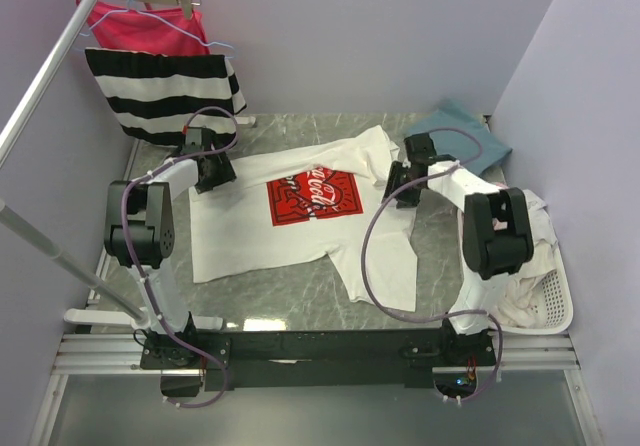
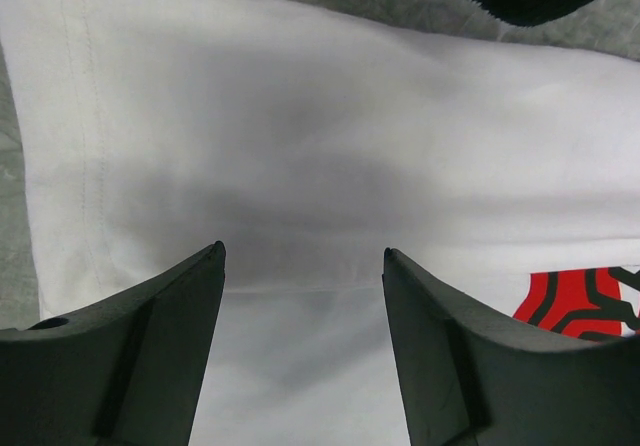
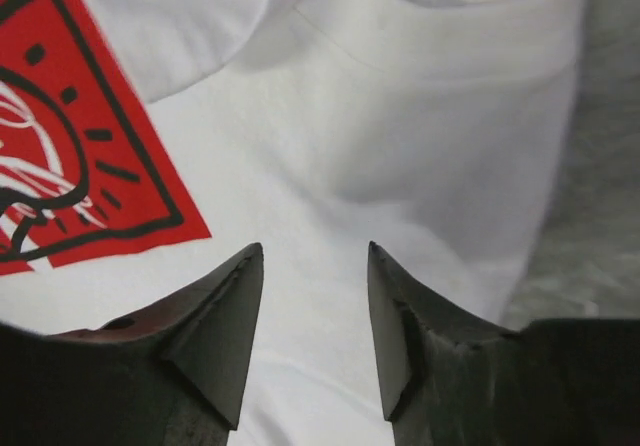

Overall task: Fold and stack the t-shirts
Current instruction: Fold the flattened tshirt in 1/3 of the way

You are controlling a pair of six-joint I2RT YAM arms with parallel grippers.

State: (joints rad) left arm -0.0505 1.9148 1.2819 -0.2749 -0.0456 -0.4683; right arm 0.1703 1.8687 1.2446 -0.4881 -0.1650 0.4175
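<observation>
A white t-shirt [image 1: 290,236] with a red square logo print [image 1: 312,196] lies spread on the marble table. My left gripper [image 1: 218,174] hovers over its left edge, open, with only bare white cloth [image 2: 300,166] between the fingers. Over the shirt's right shoulder my right gripper [image 1: 396,188] stands open too, nothing pinched, above white fabric [image 3: 420,156] beside the red print [image 3: 70,146]. A teal-blue t-shirt [image 1: 465,131] lies at the back right corner. Pale white and pink t-shirts [image 1: 530,256] fill a basket on the right.
A black-and-white striped garment [image 1: 165,91] and a red-pink one [image 1: 140,26] hang on a rack at the back left. The white laundry basket [image 1: 556,316] sits at the right edge. A metal rack pole [image 1: 50,66] slants across the left side. Walls close in behind and right.
</observation>
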